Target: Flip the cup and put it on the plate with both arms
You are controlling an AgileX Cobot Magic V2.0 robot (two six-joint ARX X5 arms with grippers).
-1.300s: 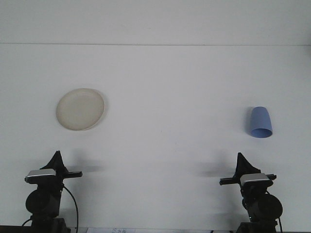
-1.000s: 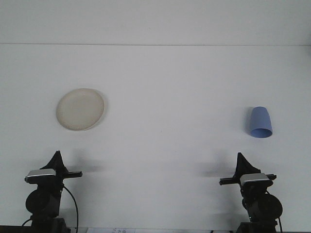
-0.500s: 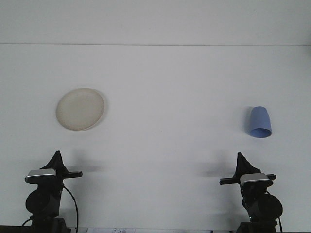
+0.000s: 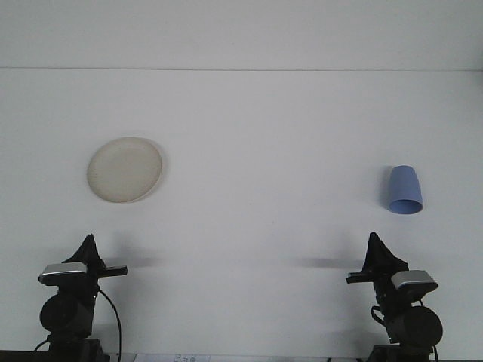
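A blue cup [image 4: 405, 190] lies on its side on the white table at the right with its wide rim toward me and its narrow base away. A round cream plate [image 4: 124, 169] lies flat at the left with nothing on it. My left gripper [image 4: 89, 241] rests low at the front left, well short of the plate, its fingers drawn to a single point and holding nothing. My right gripper [image 4: 373, 239] sits at the front right, just short of the cup and slightly to its left, also closed to a point with nothing in it.
The white table [image 4: 264, 151] runs back to a pale wall. Only the plate and the cup lie on it, far apart from each other.
My right arm's wrist has shifted a little to the right and higher, with its tip staying nearly in place. The left arm, the cup and the plate have not moved.
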